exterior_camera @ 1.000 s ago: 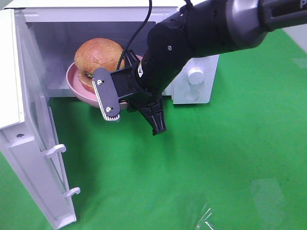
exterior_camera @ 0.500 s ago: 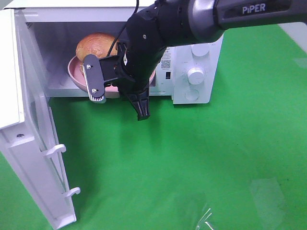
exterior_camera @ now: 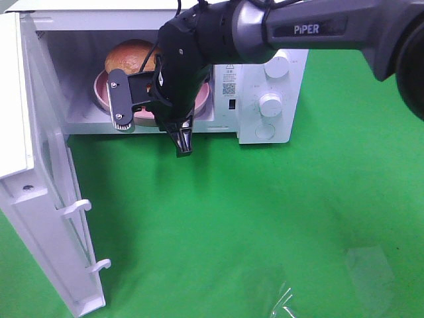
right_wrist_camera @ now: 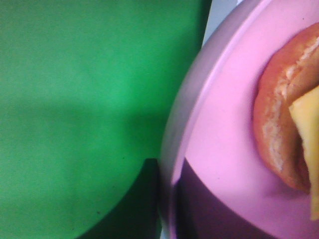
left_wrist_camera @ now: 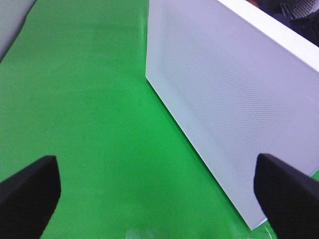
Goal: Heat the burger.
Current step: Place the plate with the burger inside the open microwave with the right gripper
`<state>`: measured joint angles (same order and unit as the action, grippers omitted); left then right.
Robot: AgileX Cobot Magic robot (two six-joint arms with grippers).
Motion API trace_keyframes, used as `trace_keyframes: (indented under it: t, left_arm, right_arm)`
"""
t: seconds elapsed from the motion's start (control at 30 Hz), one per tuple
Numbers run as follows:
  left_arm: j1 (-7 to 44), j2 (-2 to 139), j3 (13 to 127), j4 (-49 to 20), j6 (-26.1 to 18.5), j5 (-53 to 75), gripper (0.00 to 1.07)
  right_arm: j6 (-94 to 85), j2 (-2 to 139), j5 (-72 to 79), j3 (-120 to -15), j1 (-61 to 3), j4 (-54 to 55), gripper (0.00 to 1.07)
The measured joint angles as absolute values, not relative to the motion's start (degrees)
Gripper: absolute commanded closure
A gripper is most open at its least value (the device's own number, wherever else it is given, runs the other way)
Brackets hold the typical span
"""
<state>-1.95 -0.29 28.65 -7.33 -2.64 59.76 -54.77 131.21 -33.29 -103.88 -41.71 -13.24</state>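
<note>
Since the earlier frame the right arm has advanced toward the microwave [exterior_camera: 268, 126]. The pink plate [exterior_camera: 101, 99] is now inside the cavity rather than projecting past its front edge. The burger [exterior_camera: 129, 56] rests on the plate, within the cavity. The right tool [right_wrist_camera: 167, 201] is clenched on the near rim of the plate, and the right wrist view shows a dark finger at that rim. The microwave door [exterior_camera: 40, 199] stands open at the left. The left tool [left_wrist_camera: 159, 194] is released — fingers wide apart, grasping nothing — above the green desk [exterior_camera: 278, 232], just beside the door's outer face.
</note>
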Motion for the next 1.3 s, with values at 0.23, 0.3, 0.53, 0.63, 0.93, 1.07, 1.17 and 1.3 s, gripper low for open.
trace_keyframes:
  t: [0.23,0.3,0.53,0.63,0.93,1.07,1.17,1.3]
  left_arm:
    - [-1.95,-0.29,28.65,-7.33,-2.64,59.76,0.09]
    - [-1.95,-0.29,28.65,-7.33,-2.64,59.76,0.09]
    - [-1.95,-0.29,28.65,-7.33,-2.64,59.76,0.09]
    - [-1.95,-0.29,28.65,-7.33,-2.64,59.76,0.09]
    - [-1.95,-0.29,28.65,-7.33,-2.64,59.76,0.09]
    - [-1.95,-0.29,28.65,-7.33,-2.64,59.76,0.09]
    - [-1.95,-0.29,28.65,-7.33,-2.64,59.76,0.09]
    - [-1.95,-0.29,28.65,-7.33,-2.64,59.76,0.09]
  right_arm:
    - [-53.0,135.39,-34.43,-110.52,-40.57,-13.41,1.07]
    - [-52.83,136.94,-35.01,-113.45,-40.11,-13.52,1.07]
    - [-52.83,138.88,-35.81,-116.43,-40.11,-13.41,1.07]
    - [-53.06,139.0,-36.1,-116.65,-40.11,-13.41,1.07]
    - [-54.43,139.63,-36.1,-117.06,-40.16,-12.66,1.03]
    - [-54.49,139.63,-35.47,-117.28,-40.16,-12.49,0.91]
    - [-53.86,139.63,-34.72,-117.28,-40.16,-12.49,0.83]
    - [-52.65,139.57,-34.03,-117.46,-40.16,-12.49,0.66]
